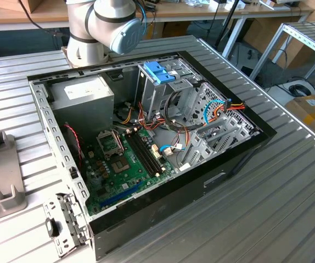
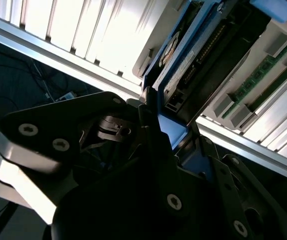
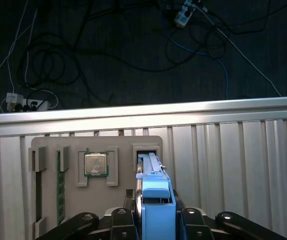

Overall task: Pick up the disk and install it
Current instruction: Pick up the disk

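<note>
The disk [image 3: 152, 172] stands on edge in a slot of a beige holder tray [image 3: 121, 145], its light blue bracket [image 3: 157, 207] facing the camera. My gripper [image 3: 156, 215] is shut on that bracket end, one black finger [image 3: 122, 218] on each side. In the second wrist view the disk [image 2: 193, 55] shows its dark body and label, and the gripper [image 2: 166, 135] clamps the blue bracket [image 2: 172, 129]. The open computer case [image 1: 146, 137] lies on the table, with a drive cage [image 1: 168, 90] at its back.
A processor chip [image 3: 95, 164] and memory sticks [image 3: 61, 185] sit in other pockets of the tray. Beyond the table edge [image 3: 143, 112] is floor with cables. In the case, a blue caddy handle [image 1: 159, 71] tops the cage beside the power supply [image 1: 83, 96]. The arm's base [image 1: 100, 27] stands behind.
</note>
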Controlling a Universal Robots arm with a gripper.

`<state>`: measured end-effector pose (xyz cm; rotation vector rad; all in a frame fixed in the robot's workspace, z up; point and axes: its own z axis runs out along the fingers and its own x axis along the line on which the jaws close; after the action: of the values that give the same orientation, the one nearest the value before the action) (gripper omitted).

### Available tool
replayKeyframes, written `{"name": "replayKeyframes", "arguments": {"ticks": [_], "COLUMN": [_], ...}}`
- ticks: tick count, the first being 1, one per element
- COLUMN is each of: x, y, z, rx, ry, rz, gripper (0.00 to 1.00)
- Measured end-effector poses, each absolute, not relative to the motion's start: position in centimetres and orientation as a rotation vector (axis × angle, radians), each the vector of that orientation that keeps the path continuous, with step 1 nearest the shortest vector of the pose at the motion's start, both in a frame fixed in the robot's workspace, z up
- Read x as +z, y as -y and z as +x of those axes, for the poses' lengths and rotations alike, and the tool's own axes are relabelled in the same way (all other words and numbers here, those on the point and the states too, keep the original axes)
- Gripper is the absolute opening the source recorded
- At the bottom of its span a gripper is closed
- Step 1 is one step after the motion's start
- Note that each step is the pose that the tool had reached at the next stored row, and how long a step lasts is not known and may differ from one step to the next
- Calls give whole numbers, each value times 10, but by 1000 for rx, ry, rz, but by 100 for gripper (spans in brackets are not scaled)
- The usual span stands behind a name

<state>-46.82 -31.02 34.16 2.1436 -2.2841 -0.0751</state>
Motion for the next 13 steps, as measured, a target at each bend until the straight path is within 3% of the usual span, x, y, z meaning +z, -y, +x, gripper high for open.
{"name": "replayKeyframes", "arguments": {"ticks": [13], "x": [346], "y": [310], "z": [-468], "rx": [-75], "ry": [2284], "rz": [2144], "gripper": [37]}}
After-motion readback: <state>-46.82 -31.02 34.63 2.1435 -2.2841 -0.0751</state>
